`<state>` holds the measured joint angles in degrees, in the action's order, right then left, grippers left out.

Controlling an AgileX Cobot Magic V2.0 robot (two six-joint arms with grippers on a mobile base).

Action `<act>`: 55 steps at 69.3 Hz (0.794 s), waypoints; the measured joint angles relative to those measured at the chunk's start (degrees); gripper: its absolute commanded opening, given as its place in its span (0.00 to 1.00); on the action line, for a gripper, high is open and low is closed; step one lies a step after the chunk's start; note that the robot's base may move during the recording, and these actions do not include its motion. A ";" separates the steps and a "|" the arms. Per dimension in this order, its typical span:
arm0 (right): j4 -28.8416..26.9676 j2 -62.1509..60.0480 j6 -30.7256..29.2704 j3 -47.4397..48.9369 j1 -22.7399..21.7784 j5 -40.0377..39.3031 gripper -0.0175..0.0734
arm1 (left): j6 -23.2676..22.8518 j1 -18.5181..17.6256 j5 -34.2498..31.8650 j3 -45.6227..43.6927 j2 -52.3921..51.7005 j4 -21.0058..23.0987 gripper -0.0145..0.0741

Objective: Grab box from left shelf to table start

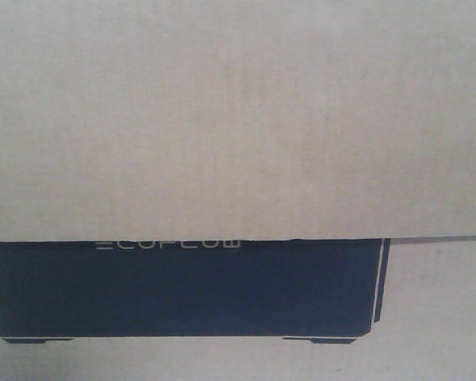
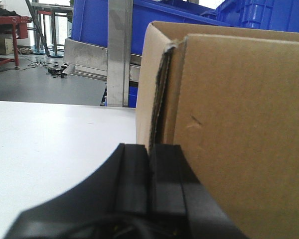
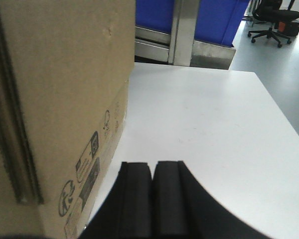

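Black left gripper [image 2: 150, 164]: fingers pressed together, nothing between, beside the box [image 2: 229, 129]. Right gripper [image 3: 152, 179]: likewise closed, empty. Box stands on white table [image 3: 204, 129], filling the front view.

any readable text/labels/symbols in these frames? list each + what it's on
"ECOFLOW": pale lettering at the top of the black printed rectangle on the box, front view; its upper edge is cut off by a cardboard flap.
Handling pictograms and small label panels, low on the box side in the right wrist view: too small and blurred to read.
Left wrist view: no text visible on the box, blue bins or white table.
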<state>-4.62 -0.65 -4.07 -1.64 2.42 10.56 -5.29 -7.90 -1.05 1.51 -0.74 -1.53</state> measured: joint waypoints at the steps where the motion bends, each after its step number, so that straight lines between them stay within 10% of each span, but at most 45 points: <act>1: -0.14 0.00 0.01 0.00 -0.12 0.00 0.25 | 0.00 0.00 0.00 0.00 0.00 0.00 0.06; 55: -0.61 0.00 2.93 0.00 -2.19 0.08 0.25 | 0.00 0.00 0.00 0.00 0.00 0.00 0.06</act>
<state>-5.23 -0.65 -1.15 -1.64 0.23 10.64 -5.29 -7.90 -1.05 1.51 -0.74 -1.53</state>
